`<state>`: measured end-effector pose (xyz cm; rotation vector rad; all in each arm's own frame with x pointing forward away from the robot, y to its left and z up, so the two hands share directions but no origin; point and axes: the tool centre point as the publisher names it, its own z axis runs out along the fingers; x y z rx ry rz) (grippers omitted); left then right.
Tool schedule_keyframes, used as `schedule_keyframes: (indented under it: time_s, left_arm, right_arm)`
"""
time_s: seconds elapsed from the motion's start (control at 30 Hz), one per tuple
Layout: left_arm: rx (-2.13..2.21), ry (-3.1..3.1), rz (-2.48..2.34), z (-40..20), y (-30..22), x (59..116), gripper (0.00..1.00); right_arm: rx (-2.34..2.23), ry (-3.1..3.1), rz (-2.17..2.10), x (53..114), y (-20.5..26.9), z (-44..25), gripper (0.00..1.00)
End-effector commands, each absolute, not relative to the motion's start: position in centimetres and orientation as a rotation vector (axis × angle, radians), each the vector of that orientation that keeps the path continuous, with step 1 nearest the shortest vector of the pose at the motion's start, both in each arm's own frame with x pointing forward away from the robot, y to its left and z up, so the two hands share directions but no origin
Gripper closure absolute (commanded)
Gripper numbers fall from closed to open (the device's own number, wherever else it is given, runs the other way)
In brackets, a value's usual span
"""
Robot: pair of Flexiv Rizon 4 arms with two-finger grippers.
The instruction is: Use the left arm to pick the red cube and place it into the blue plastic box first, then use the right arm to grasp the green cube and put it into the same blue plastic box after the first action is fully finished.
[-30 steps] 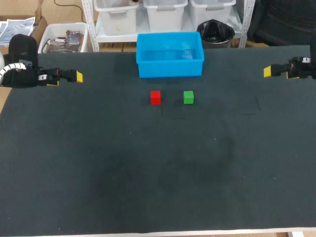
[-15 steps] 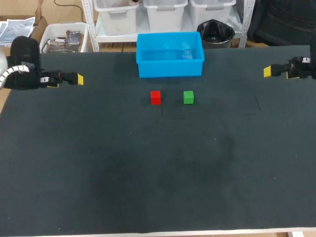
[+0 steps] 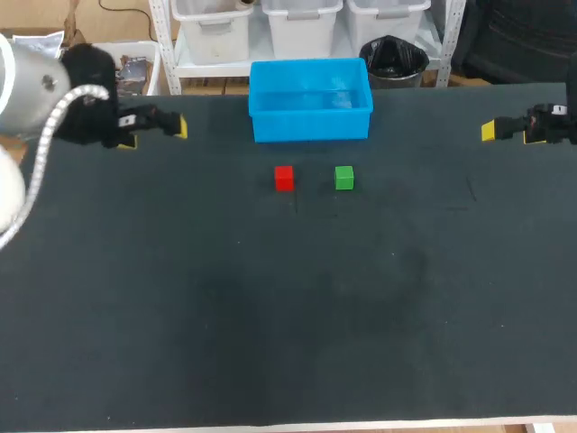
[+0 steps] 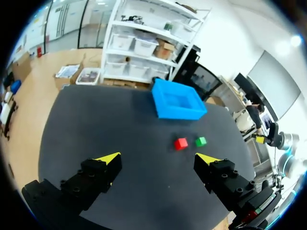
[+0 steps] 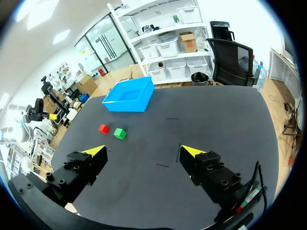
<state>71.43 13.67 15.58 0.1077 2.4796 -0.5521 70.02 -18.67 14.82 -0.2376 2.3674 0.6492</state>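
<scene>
Red cube (image 3: pixel 284 178) sits just beside the green cube (image 3: pixel 343 178), before the blue plastic box (image 3: pixel 310 126) at the bench's far edge. Our left gripper (image 3: pixel 155 133) hangs near the far left corner and our right gripper (image 3: pixel 491 132) at the right edge.

Left wrist: fingers spread, empty, red cube ahead.

Right wrist: spread, empty.

We should centre on red, clear of green.

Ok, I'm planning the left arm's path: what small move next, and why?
Probably swing the open left gripper over above the red cube. That cube goes first and lies untouched in front of the blue box, beside the green cube, while the gripper hangs far off to its left.
</scene>
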Motion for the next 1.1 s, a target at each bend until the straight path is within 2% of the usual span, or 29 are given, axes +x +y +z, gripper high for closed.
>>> schedule_keyframes:
  time_s: [0.03, 0.43, 1.1]
  left_arm:
    - [-0.004, 2.591, -0.135, 15.9, 11.7, 72.7, 0.00]
    - [-0.055, 2.607, -0.059, 15.1, 6.5, 74.6, 0.00]
    - [-0.055, 2.607, -0.059, 15.1, 6.5, 74.6, 0.00]
  right_arm:
    - [-0.236, 2.369, 0.646, 70.0, -18.6, 14.9, 0.00]
    - [-0.236, 2.369, 0.646, 70.0, -18.6, 14.9, 0.00]
    - [-0.236, 2.369, 0.646, 70.0, -18.6, 14.9, 0.00]
